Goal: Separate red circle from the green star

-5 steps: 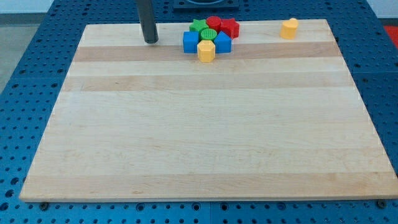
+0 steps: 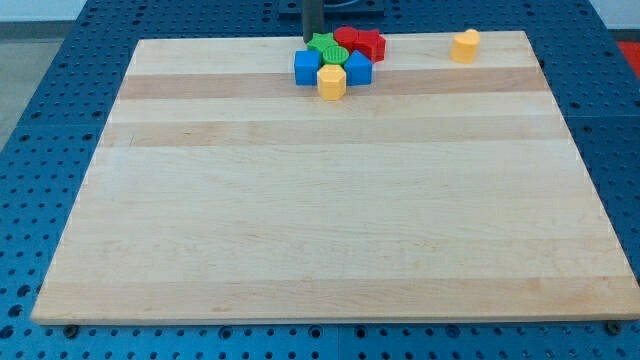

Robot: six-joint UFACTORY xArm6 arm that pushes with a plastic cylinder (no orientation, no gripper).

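Counter [image 2: 330,230]: a pale wooden board on a blue pegboard; its near and middle stretches carry no blocks.

Yellow block [image 2: 332,82]: the nearest piece of the cluster at the view's top, six-sided as far as I can tell, touching the blue pieces behind it.

Blue blocks: a blue cube [image 2: 306,67] on the view's left and a blue house-shaped block [image 2: 358,68] on the view's right, flanking the yellow one.

Green round block [image 2: 334,55]: a ribbed green disc in the middle of the cluster.

Green star [image 2: 322,42]: at the far left of the cluster, pressed against its neighbours.

Red circle [image 2: 346,37]: just beside the green star on the view's right, apparently touching it; a second red block [image 2: 371,44] sits against its right side (shape unclear).

Yellow heart [image 2: 464,45]: alone, well apart toward the view's top right.

My tip [image 2: 312,39]: at the far edge, just behind the green star and at its left, close enough that contact cannot be ruled out.

Fingers: there are none on this arm, only the rod, and it holds nothing.

Progress: nothing separated yet; the two pieces sit packed together, so the whole push seems still ahead.
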